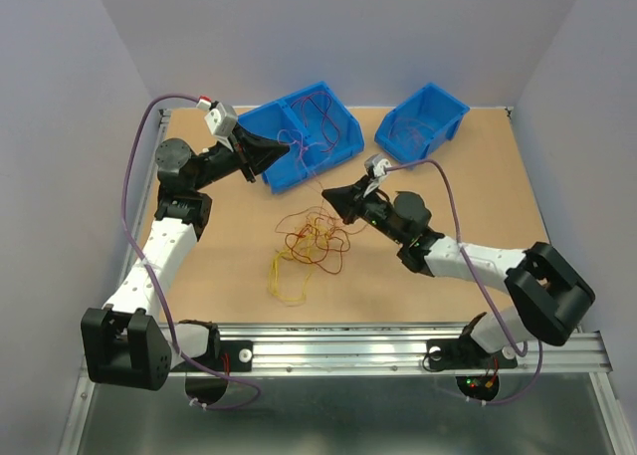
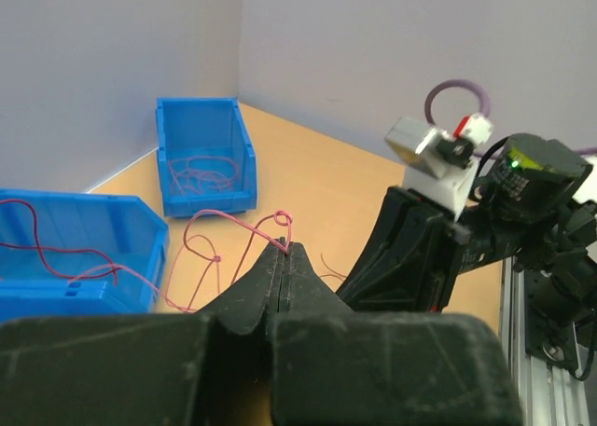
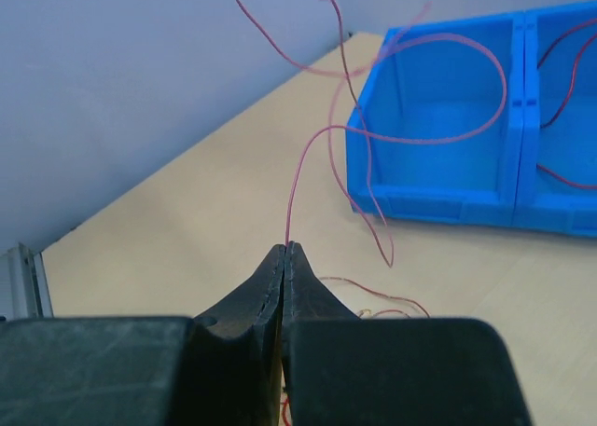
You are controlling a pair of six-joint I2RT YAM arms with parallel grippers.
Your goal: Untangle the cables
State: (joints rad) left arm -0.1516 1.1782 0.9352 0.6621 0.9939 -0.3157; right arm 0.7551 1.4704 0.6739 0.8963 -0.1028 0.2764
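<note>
A loose tangle of red and orange cables (image 1: 317, 238) lies mid-table, with a yellow cable (image 1: 287, 281) trailing from it toward the near side. My left gripper (image 1: 289, 149) (image 2: 285, 247) is by the front of the big blue bin, shut on a thin red cable (image 2: 216, 257) that loops away from its tip. My right gripper (image 1: 325, 191) (image 3: 286, 246) hovers just above and right of the tangle. It is shut on a red cable (image 3: 289, 202) that rises from its tip and curls toward the bin. The two gripper tips are close together.
A large divided blue bin (image 1: 282, 176) at the back centre holds several red cables. A smaller blue bin (image 1: 453, 116) at the back right also holds red cable. Grey walls close off three sides; a metal rail (image 1: 398, 347) runs along the near edge.
</note>
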